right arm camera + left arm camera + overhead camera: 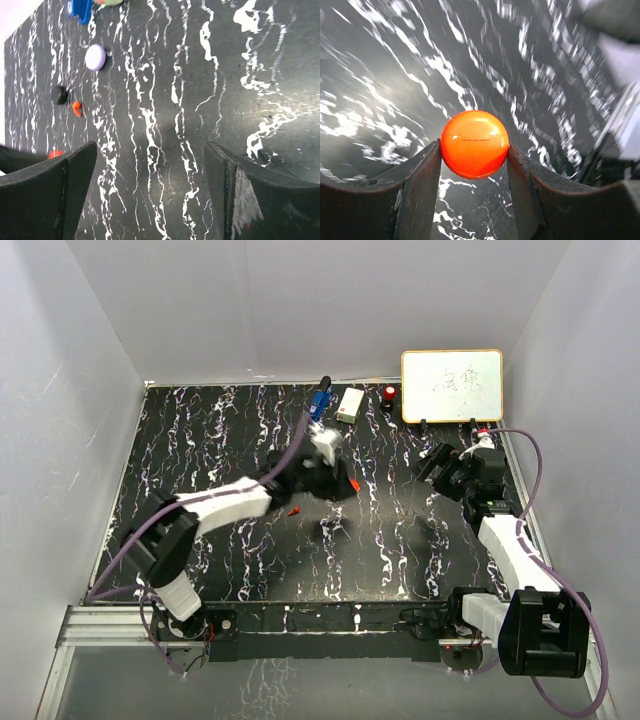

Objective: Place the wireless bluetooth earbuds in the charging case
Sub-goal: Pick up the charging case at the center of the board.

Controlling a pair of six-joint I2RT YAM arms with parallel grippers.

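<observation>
My left gripper [474,152] is shut on a round orange charging case [475,135], lid closed, held above the black marbled table; it shows mid-table in the top view [345,485]. One small red earbud [294,510] lies on the table just left of that gripper and also shows in the right wrist view [76,108]. Another red bit [55,153] peeks out beside my right finger. A lavender round case [95,56] lies farther back. My right gripper [432,465] is open and empty at the right side, its jaws wide apart [150,150].
A blue gadget [320,402], a white box [350,405] and a small red-topped object [389,393] sit along the back edge. A whiteboard [452,385] leans at the back right. A small black object [60,94] lies near the earbud. White walls enclose the table.
</observation>
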